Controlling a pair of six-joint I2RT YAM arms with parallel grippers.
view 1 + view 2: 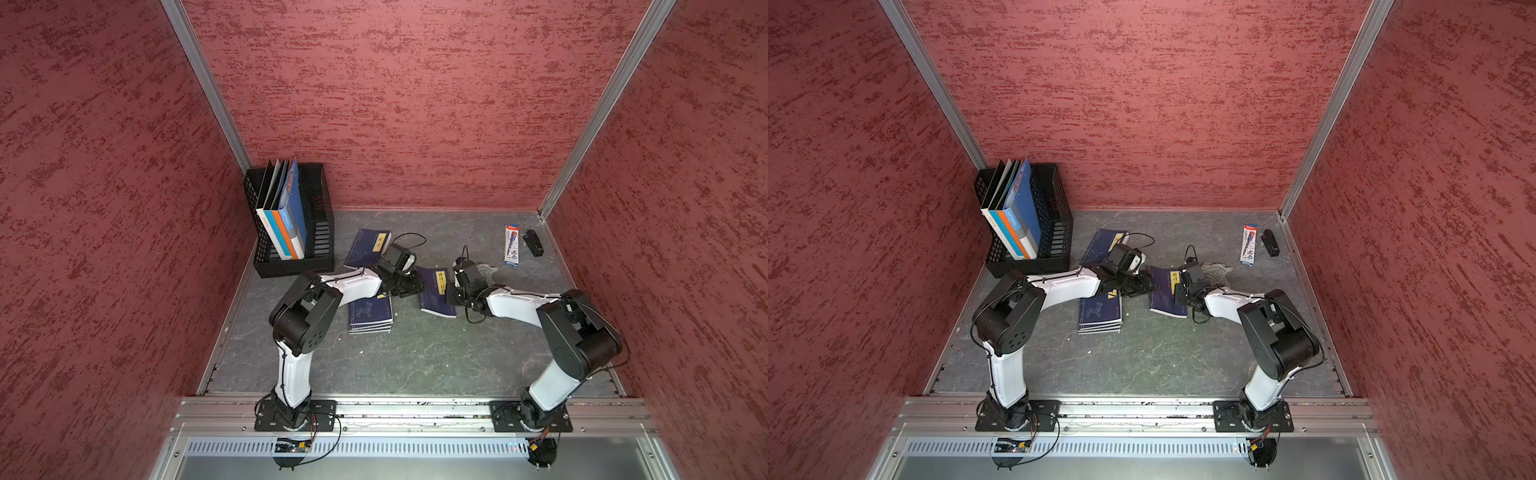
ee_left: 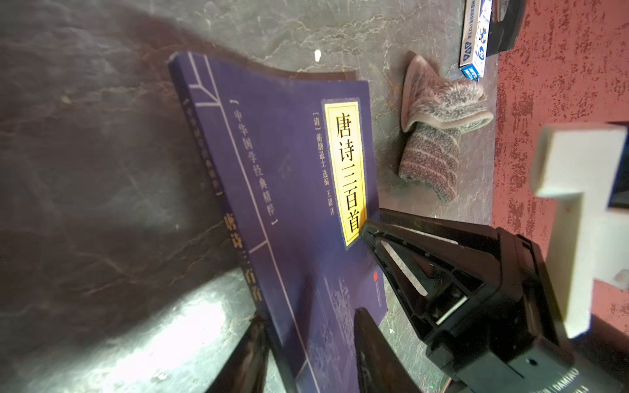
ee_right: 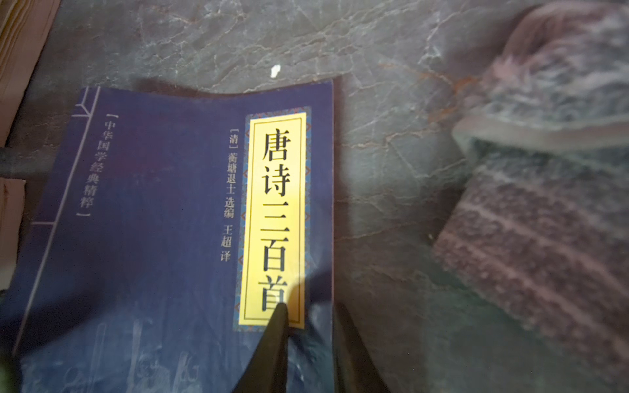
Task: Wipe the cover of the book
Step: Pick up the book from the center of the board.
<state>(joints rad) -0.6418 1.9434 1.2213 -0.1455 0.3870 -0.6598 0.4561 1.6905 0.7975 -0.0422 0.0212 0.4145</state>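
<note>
While the right gripper (image 3: pixel 311 326) pinches the Tang poetry book (image 3: pixel 153 221) by its fore-edge, the striped cloth (image 3: pixel 544 211) lies beyond that edge; the left gripper (image 2: pixel 308 326) straddles the spine, grip unclear.

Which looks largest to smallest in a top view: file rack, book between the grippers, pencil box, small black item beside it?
1. file rack
2. book, partly hidden by the arms
3. pencil box
4. small black item, clearly smallest

You have two loose navy books (image 1: pixel 432 301) (image 1: pixel 365 249), one book stack (image 1: pixel 370 318), one cloth (image 2: pixel 439 136), one pencil box (image 1: pixel 512 245), one black item (image 1: pixel 533 243), one rack (image 1: pixel 320 216).
</note>
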